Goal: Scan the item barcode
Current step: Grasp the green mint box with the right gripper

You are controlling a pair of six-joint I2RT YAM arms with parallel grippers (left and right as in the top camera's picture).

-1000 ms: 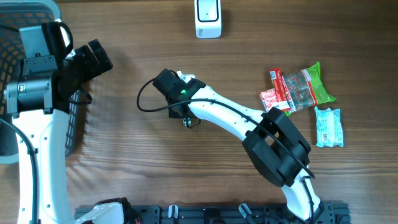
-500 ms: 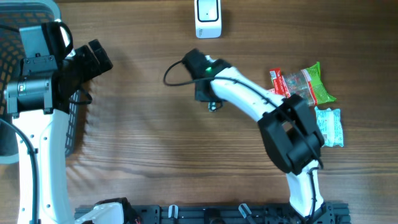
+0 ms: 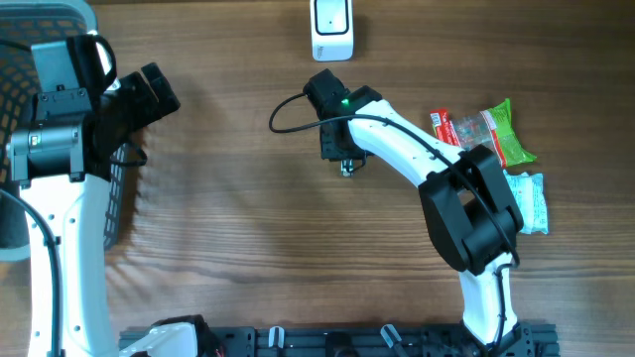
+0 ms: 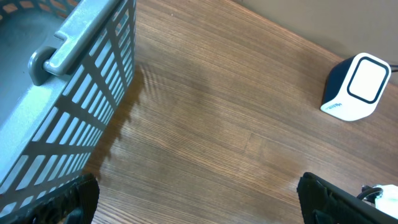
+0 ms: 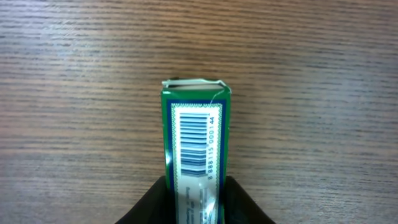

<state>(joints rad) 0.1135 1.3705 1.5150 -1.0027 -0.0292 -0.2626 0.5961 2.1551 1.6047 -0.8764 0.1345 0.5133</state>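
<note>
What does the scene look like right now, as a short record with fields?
held item: green box, barcode facing the wrist camera
right gripper: shut on the green box
left gripper: open, empty, near the grey basket
scanner: white, beyond the box, not touching it
other items: snack packets beside the right arm

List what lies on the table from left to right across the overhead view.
basket → scanner → red packet → light blue packet
</note>
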